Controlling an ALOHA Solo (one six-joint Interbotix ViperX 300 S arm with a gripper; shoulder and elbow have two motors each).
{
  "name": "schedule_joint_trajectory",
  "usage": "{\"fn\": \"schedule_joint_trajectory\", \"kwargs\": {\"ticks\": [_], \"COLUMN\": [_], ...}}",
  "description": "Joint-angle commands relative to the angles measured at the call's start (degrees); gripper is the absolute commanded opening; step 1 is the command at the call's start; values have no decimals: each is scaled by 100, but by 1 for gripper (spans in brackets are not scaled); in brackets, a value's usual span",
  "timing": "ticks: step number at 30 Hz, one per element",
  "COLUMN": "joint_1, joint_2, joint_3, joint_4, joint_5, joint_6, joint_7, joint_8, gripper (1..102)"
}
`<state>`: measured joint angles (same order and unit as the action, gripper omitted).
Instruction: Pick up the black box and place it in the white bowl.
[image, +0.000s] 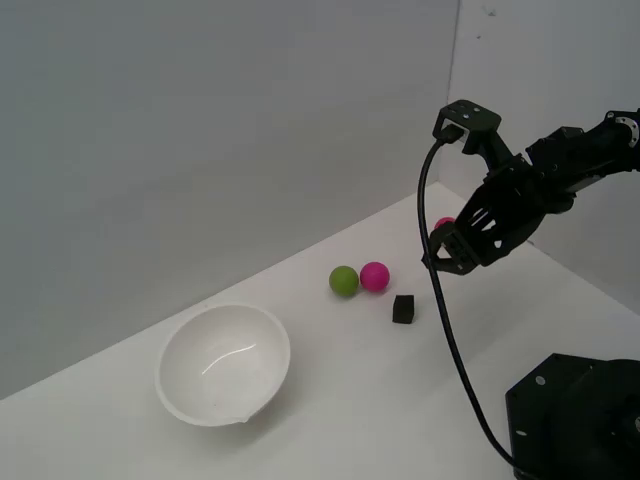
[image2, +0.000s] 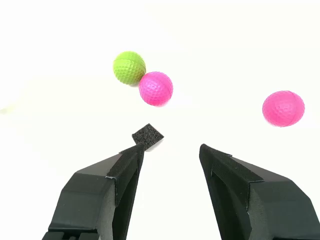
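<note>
The black box (image: 403, 309) is a tiny matte cube lying on the white table, just in front of a green ball (image: 343, 281) and a pink ball (image: 374, 276) that touch each other. The white bowl (image: 224, 364) sits tilted toward the exterior view's left, well apart from the box. My gripper (image: 441, 252) hangs in the air above the table, up and toward the exterior view's right of the box. In the wrist view the gripper (image2: 170, 150) is open and empty, with the black box (image2: 148, 136) just past the tip of one finger (image2: 131, 159).
A second pink ball (image2: 283, 108) lies apart from the pair; in the exterior view it peeks out behind the gripper (image: 444, 223). The black robot base (image: 575, 420) fills the lower corner at the exterior view's right. A black cable (image: 450, 340) hangs from the wrist camera.
</note>
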<state>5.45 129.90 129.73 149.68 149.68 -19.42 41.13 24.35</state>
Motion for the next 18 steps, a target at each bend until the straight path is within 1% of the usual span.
{"fn": "schedule_joint_trajectory", "kwargs": {"ticks": [1, 5, 7, 8, 9, 10, 12, 13, 16, 18], "joint_1": [0, -53, -53, -44, -44, -53, -44, -44, -44, -44], "joint_2": [-53, -220, -246, -237, -229, -229, -246, -255, -360, -483], "joint_3": [-35, -211, -229, -211, -220, -211, -229, -237, -352, -475], "joint_4": [-53, -62, -70, -70, -70, -79, -88, -88, -97, -123], "joint_5": [-62, -70, -79, -79, -79, -88, -97, -105, -114, -141], "joint_6": [-141, -167, -237, -290, -334, -378, -431, -466, -554, -598], "joint_7": [26, 26, 26, 35, 35, 70, 123, 158, 325, 369], "joint_8": [53, 44, 44, 44, 53, 53, 53, 53, 123, 158], "gripper": [59, 59, 60, 62, 67, 74, 96, 100, 100, 100]}}
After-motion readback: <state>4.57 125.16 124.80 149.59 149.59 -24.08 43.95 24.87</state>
